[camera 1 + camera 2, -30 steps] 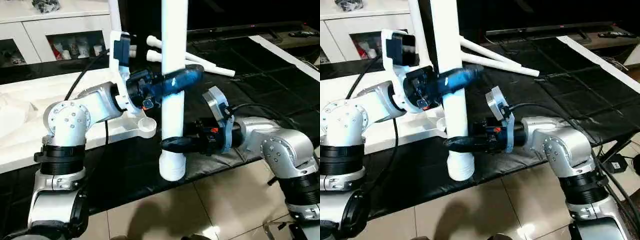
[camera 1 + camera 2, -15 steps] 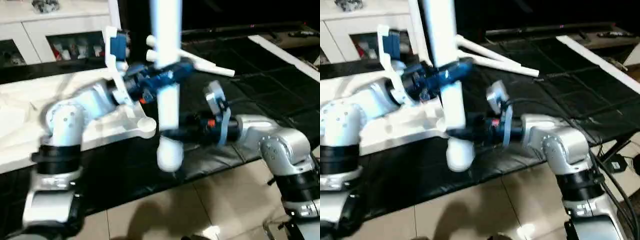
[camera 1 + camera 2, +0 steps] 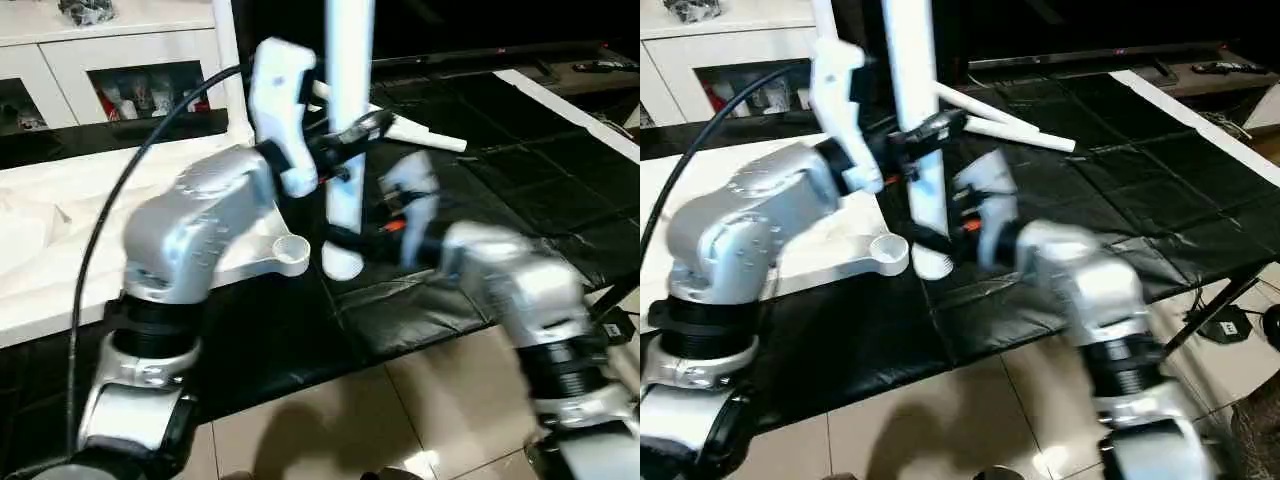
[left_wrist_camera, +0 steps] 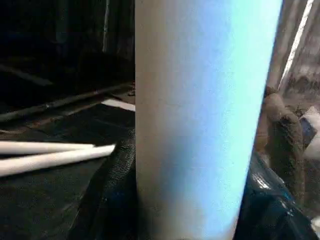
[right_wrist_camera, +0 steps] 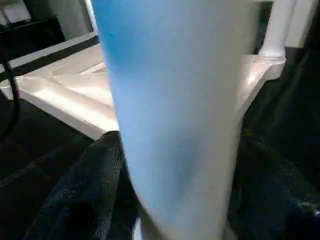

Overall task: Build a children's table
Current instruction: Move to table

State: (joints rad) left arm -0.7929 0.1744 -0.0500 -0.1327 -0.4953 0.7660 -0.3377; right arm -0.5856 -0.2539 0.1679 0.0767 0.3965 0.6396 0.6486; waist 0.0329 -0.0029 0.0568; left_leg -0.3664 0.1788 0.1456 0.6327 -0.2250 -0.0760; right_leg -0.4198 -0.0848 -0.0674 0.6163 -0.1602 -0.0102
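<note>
Left eye view: long white tapered plastic tube leg upright between both arms, lower end hanging just beside the round corner socket of the white ribbed plastic table top, not yet in it. Lies upside down on the black cloth, that top. Clamped around the leg's middle by the left gripper, black fingers pressed to either side of the tube. Crossed lower down, near the end, by the right gripper; gripping or loose, cannot tell through the blur. Two spare white legs flat on the cloth behind, close together.

Probably light and stiff, hollow, with a smooth, slippery skin likely to twist or slide in a narrow pinch. Best taken low on the thicker part, close to the threaded end, to steer it straight into the socket and turn without wobble.
</note>
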